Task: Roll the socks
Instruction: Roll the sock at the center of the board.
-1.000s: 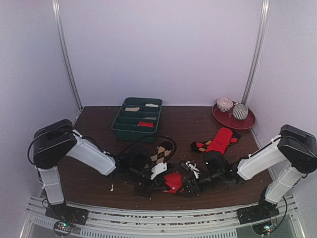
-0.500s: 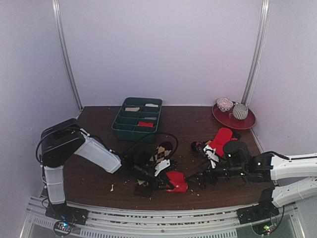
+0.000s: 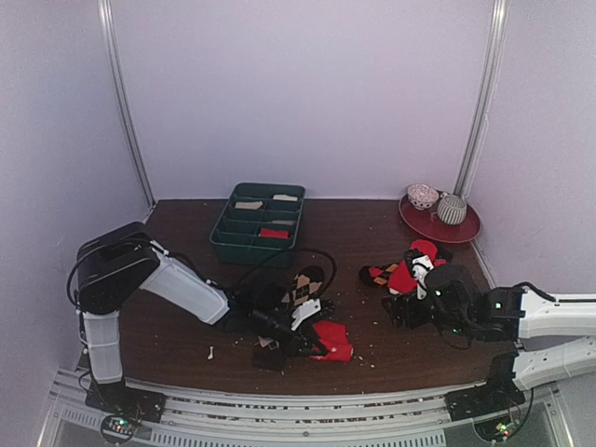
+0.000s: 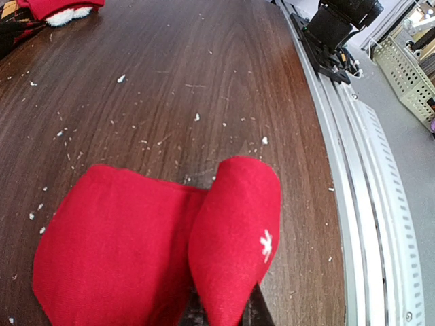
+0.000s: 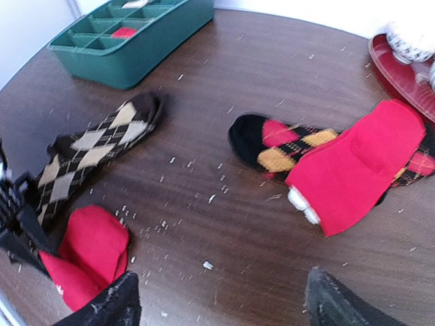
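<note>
dark wood desk (image 3: 354,223) flecked with crumbs (image 5: 207,265), left hand (image 3: 300,341) pinched tight on a folded red sock (image 4: 136,231), brown argyle sock (image 5: 95,149) just beside, right hand (image 5: 217,299) spread wide, holding nothing

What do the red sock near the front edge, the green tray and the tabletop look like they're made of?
The red sock looks like soft matte knit fabric, folding limply. The green tray is probably moulded plastic: smooth, thin rigid dividers. The tabletop is dark wood or wood-look laminate, with grain streaks and faint sheen.
</note>
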